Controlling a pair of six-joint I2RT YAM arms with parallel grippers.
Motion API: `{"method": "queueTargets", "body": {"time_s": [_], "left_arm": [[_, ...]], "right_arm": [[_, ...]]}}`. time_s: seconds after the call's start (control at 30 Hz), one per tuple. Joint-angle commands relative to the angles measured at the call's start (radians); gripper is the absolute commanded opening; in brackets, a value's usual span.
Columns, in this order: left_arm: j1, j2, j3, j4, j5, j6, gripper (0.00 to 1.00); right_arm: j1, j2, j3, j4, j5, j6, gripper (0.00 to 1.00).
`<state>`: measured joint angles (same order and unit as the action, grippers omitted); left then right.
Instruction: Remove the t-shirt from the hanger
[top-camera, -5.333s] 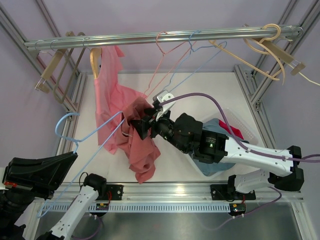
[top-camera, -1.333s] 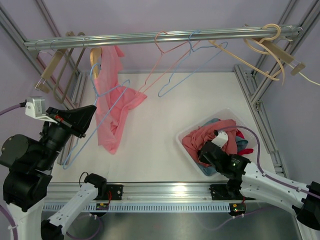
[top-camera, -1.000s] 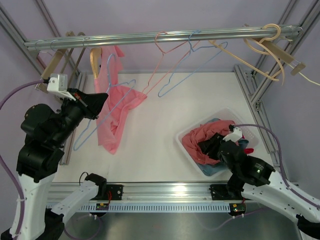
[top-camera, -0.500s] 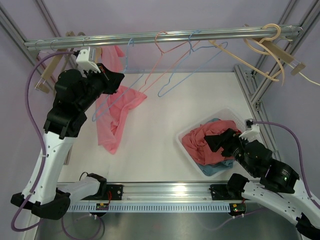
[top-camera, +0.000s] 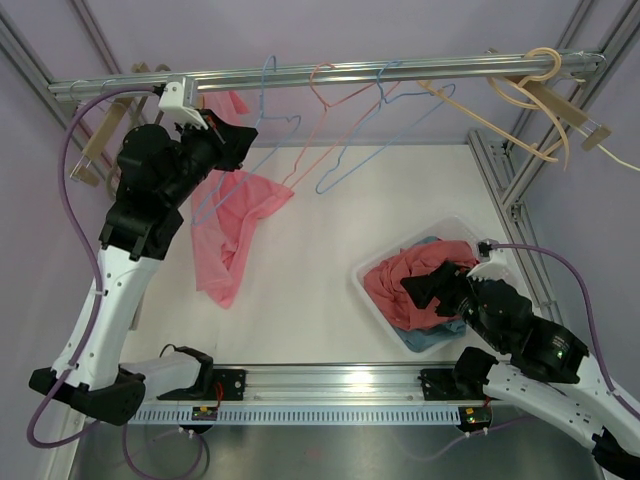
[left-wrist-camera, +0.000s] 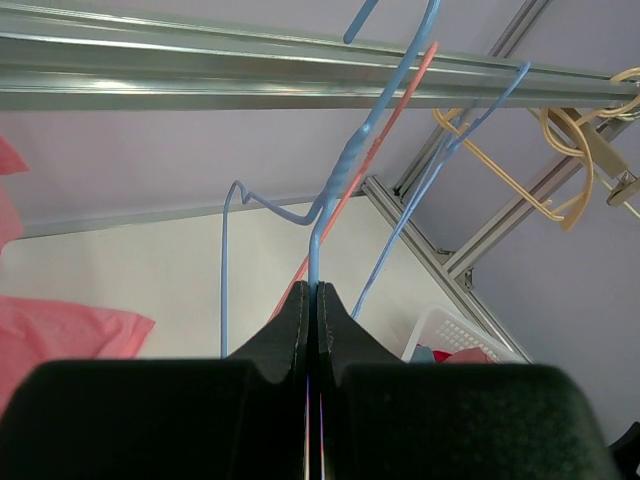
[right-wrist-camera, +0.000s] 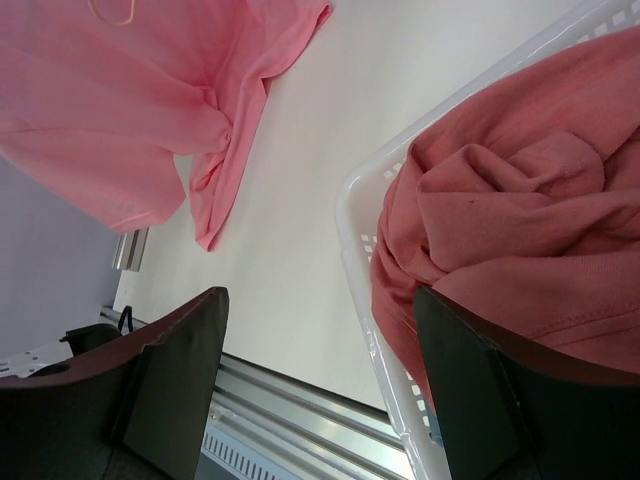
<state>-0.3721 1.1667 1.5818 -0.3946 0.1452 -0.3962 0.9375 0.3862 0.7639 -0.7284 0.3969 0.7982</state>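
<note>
My left gripper (top-camera: 240, 136) is at the rail (top-camera: 400, 68) and shut on the wire of an empty blue hanger (top-camera: 270, 90), whose hook is at the rail. In the left wrist view the jaws (left-wrist-camera: 315, 290) pinch the blue hanger (left-wrist-camera: 345, 170) just below its twisted neck. A pink t-shirt (top-camera: 225, 230) hangs from a wooden hanger at the rail's left and drapes onto the table. A salmon t-shirt (top-camera: 395, 285) lies in the white bin (top-camera: 480, 245). My right gripper (top-camera: 425, 288) is open and empty over that shirt (right-wrist-camera: 500, 220), at the bin's rim (right-wrist-camera: 360, 260).
A pink wire hanger (top-camera: 330, 110) and another blue one (top-camera: 380, 130) hang mid-rail. Wooden hangers hang at the right end (top-camera: 545, 95) and the left end (top-camera: 105, 135). Aluminium frame posts stand on both sides. The bin also holds blue and red clothes.
My left arm has swung across and slightly down, carrying the blue hanger from the left to the rail. My right gripper has moved across and down from mid-table to the bin.
</note>
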Motion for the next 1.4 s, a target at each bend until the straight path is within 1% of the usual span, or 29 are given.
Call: {"method": "queueTargets", "body": {"time_s": [0.0, 0.3, 0.37, 0.4, 0.47, 0.53, 0.67, 0.77, 0.97, 1.2, 1.37], "left_arm": [[-0.002, 0.028, 0.018, 0.079, -0.002, 0.01, 0.0], [-0.002, 0.053, -0.014, 0.082, -0.027, 0.016, 0.0], [-0.002, 0.047, -0.025, 0.082, -0.022, 0.017, 0.03], [-0.001, 0.039, -0.038, 0.082, -0.022, 0.02, 0.07], [-0.002, 0.028, -0.052, 0.083, -0.039, 0.026, 0.08], [-0.001, 0.021, -0.068, 0.082, -0.05, 0.031, 0.0], [-0.002, 0.014, -0.052, 0.098, -0.024, 0.014, 0.0], [-0.002, -0.012, -0.051, 0.146, -0.001, -0.003, 0.0], [-0.002, -0.067, -0.086, 0.217, -0.009, -0.02, 0.0], [-0.001, 0.01, -0.033, 0.188, -0.026, -0.013, 0.0], [0.004, 0.042, -0.034, 0.188, -0.038, -0.018, 0.0]], "right_arm": [[-0.006, -0.018, 0.002, 0.03, -0.033, -0.017, 0.83], [-0.006, -0.014, 0.002, 0.043, -0.056, -0.014, 0.83], [-0.005, -0.007, -0.002, 0.053, -0.066, -0.014, 0.82], [-0.006, -0.003, -0.003, 0.057, -0.066, -0.016, 0.83], [-0.006, 0.002, -0.005, 0.067, -0.072, -0.017, 0.83], [-0.006, 0.006, -0.006, 0.076, -0.076, -0.02, 0.83], [-0.006, 0.019, 0.0, 0.086, -0.086, -0.021, 0.82], [-0.006, 0.02, 0.0, 0.086, -0.086, -0.019, 0.82], [-0.006, 0.022, 0.002, 0.093, -0.092, -0.017, 0.82], [-0.006, 0.028, 0.002, 0.104, -0.105, -0.014, 0.82], [-0.006, 0.019, 0.003, 0.099, -0.104, -0.019, 0.82]]}}
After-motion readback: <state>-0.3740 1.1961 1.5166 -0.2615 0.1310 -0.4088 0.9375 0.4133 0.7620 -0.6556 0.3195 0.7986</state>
